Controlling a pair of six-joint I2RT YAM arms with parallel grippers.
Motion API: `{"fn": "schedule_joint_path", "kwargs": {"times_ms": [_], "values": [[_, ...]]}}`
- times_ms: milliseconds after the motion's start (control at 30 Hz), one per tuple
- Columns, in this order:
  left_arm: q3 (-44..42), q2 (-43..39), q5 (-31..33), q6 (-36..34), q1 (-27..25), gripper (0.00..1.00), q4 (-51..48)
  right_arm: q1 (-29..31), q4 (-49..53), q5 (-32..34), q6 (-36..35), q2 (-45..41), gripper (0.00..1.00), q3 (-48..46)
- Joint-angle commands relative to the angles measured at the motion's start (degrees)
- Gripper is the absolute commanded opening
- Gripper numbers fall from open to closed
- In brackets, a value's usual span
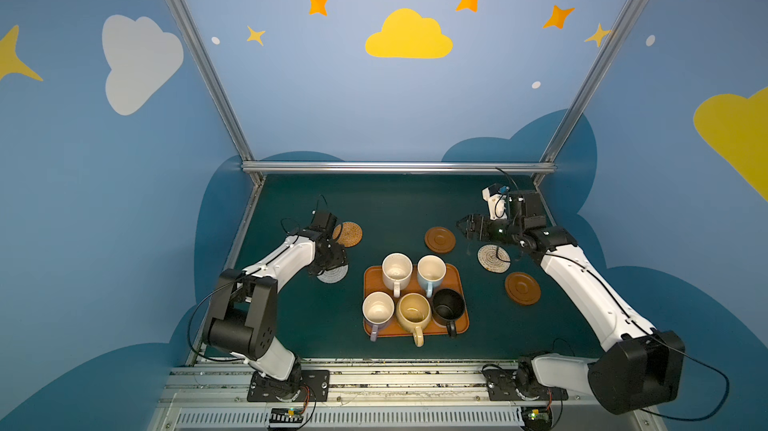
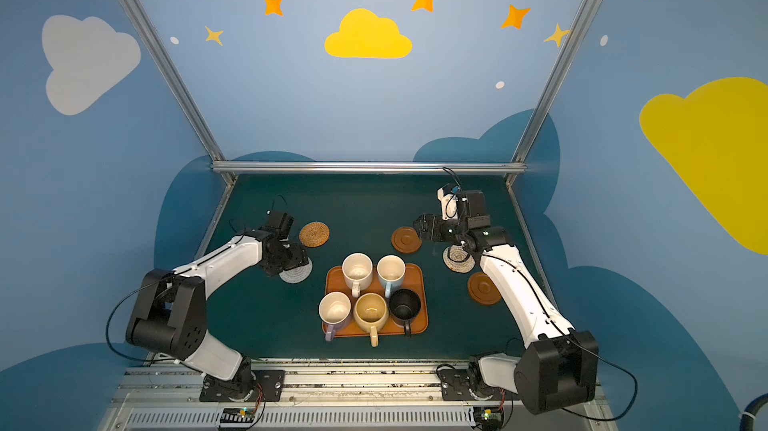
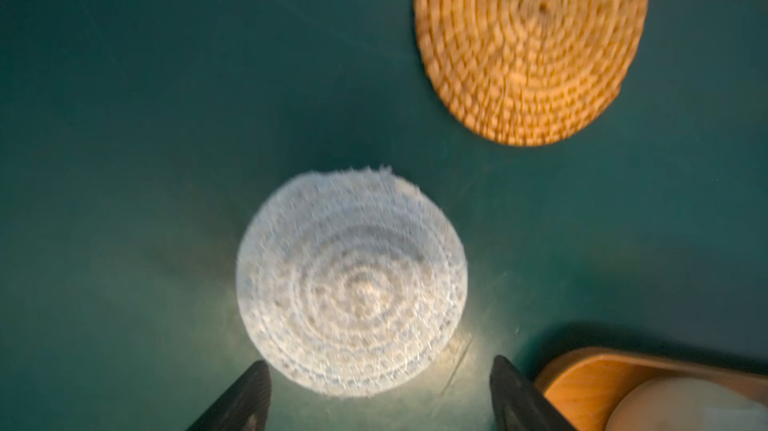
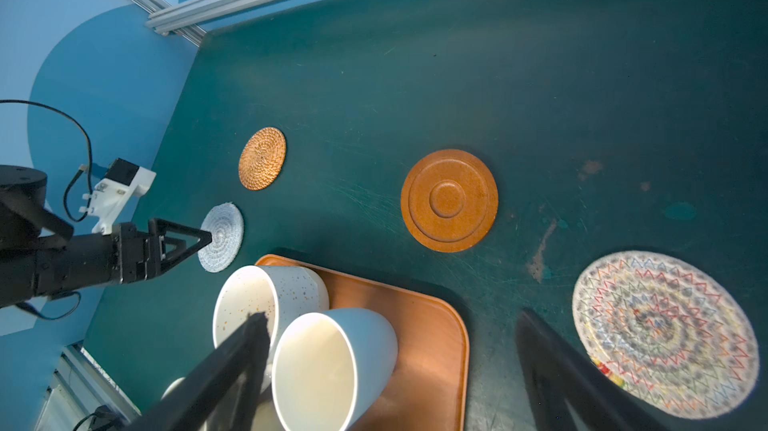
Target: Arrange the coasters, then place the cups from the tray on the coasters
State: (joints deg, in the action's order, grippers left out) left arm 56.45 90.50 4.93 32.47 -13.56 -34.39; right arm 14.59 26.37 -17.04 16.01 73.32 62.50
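The orange-brown tray (image 1: 457, 283) holds several cups: speckled white (image 1: 397, 270), light blue (image 1: 431, 269), lavender (image 1: 378, 308), yellow-beige (image 1: 413, 311) and black (image 1: 448, 304). Coasters lie around it: tan rattan (image 1: 350, 234), grey-white woven (image 3: 351, 283), two brown wooden ones (image 1: 440, 239) (image 1: 522, 288), and spiral rope (image 1: 493, 257). My left gripper (image 3: 380, 368) points down over the grey-white coaster's edge, open, holding nothing. My right gripper (image 4: 390, 318) hovers open and empty above the table between the far wooden coaster (image 4: 449, 200) and the tray's back corner.
A metal frame rail (image 1: 399, 167) and blue walls close the dark green table's back and sides. Both arm bases sit on the rail at the front edge. The right forearm (image 1: 582, 283) passes beside the near wooden coaster.
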Motion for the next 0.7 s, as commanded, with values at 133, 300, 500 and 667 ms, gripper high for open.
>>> {"fn": "schedule_joint_path", "kwargs": {"times_ms": [133,300,500,667], "values": [[-1.64,-0.36,9.26,1.99,-0.76,0.85,-5.12,-0.60,-2.12,-3.85,0.63,-1.14,0.92,-4.64],[-2.09,0.98,8.05,1.63,0.91,0.87,-2.77,-0.64,-2.49,-6.00,-0.29,-2.05,0.92,-5.63],[-1.67,5.80,6.49,1.52,0.27,0.77,-0.96,-0.71,-3.46,-7.45,-0.75,-0.82,0.92,-4.94],[1.98,11.51,9.72,0.86,0.79,0.58,-2.04,-0.91,-4.56,-7.50,-1.15,2.31,0.92,-4.22]]}}
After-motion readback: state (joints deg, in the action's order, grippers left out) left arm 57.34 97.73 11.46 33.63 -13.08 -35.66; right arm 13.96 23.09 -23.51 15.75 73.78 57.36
